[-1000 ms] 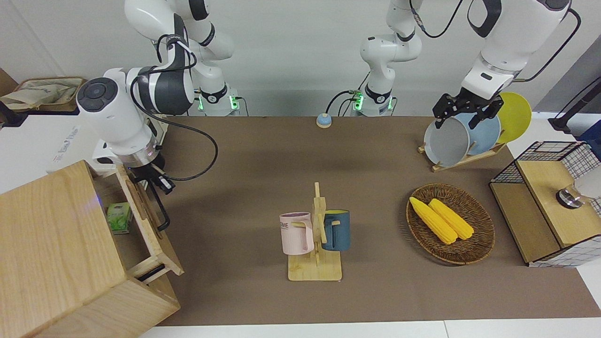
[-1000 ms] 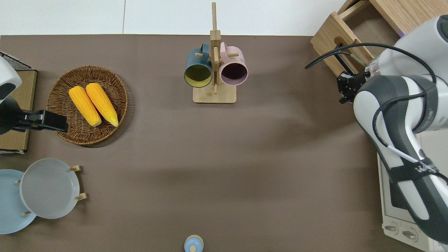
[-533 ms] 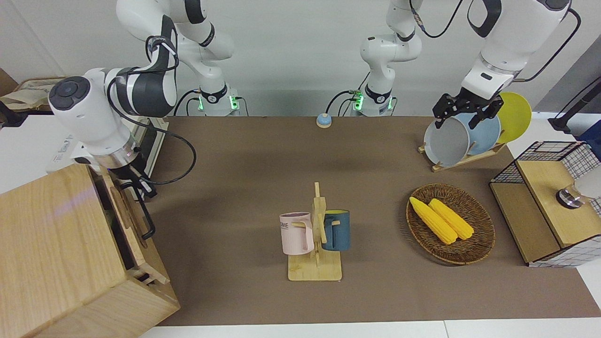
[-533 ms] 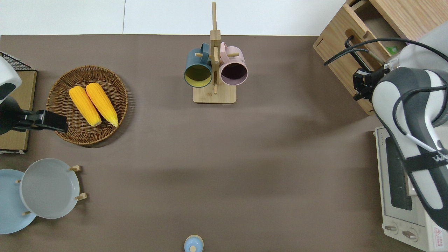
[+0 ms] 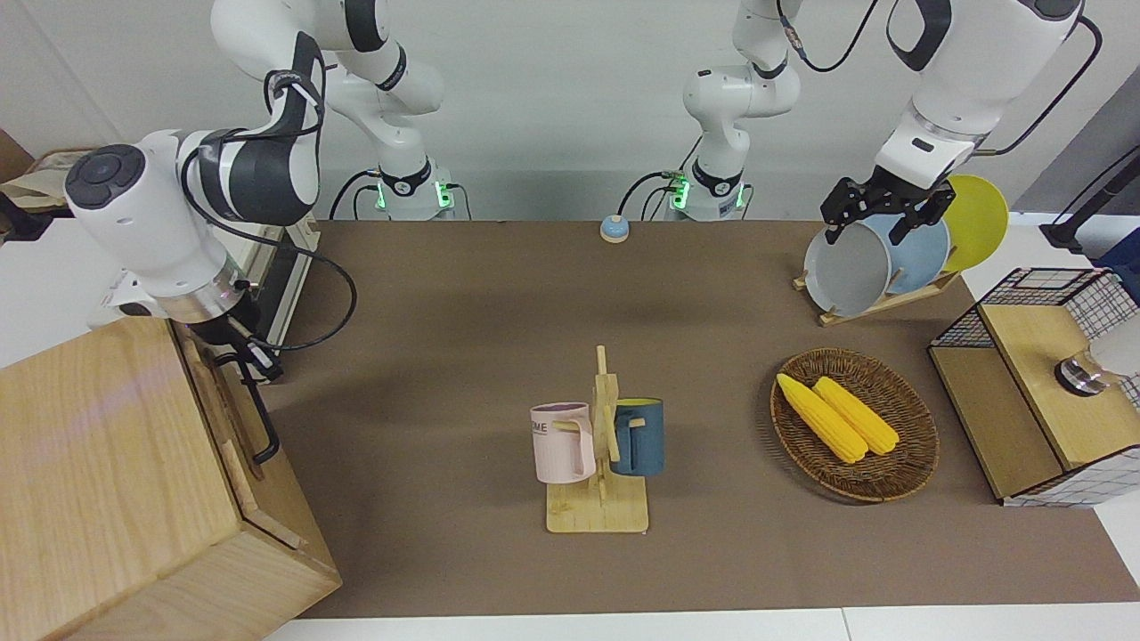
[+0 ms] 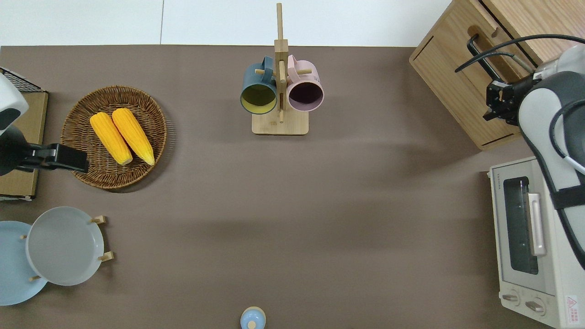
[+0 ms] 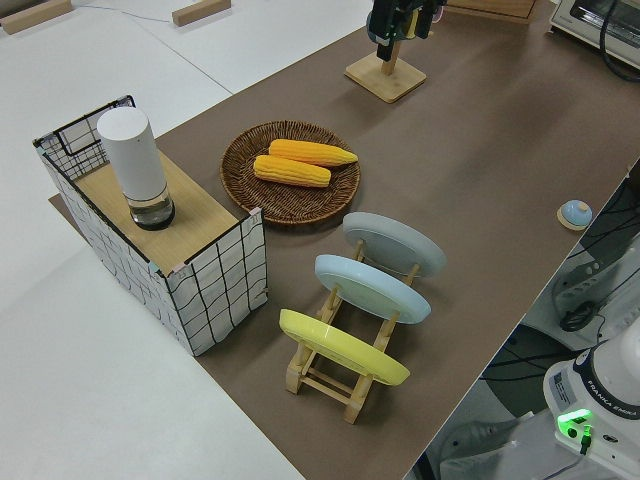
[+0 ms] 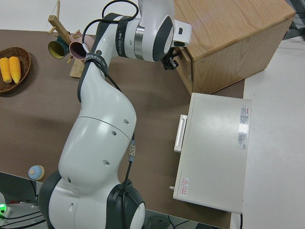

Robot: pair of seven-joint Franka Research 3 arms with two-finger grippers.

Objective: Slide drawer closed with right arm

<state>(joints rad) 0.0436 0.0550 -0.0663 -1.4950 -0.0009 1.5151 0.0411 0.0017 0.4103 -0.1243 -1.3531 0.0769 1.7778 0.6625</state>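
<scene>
Drawer [image 5: 233, 418] front sits flush with the face of the pale wood cabinet [image 5: 107, 481] at the lower left of the front view — by the look of it the push is done, or all but done. In the overhead view the same front lies at the upper right, its black loop handle [image 6: 483, 62] a thin bent metal bar standing off smooth, straight-grained wood.

The right gripper [image 6: 498, 99] is against the drawer front at the handle's end nearer the robots, which suits a shove along the drawer's travel — contact there lets the arm press the panel home instead of pulling on the loop. Whether its fingers are spread or pressed together I cannot tell. A black cable loops from the right arm [image 5: 178, 223] across the handle area.

The white oven [image 6: 534, 242], boxy with a glass door and a bar handle, stands next to the cabinet, nearer the robots. The left arm is parked.
</scene>
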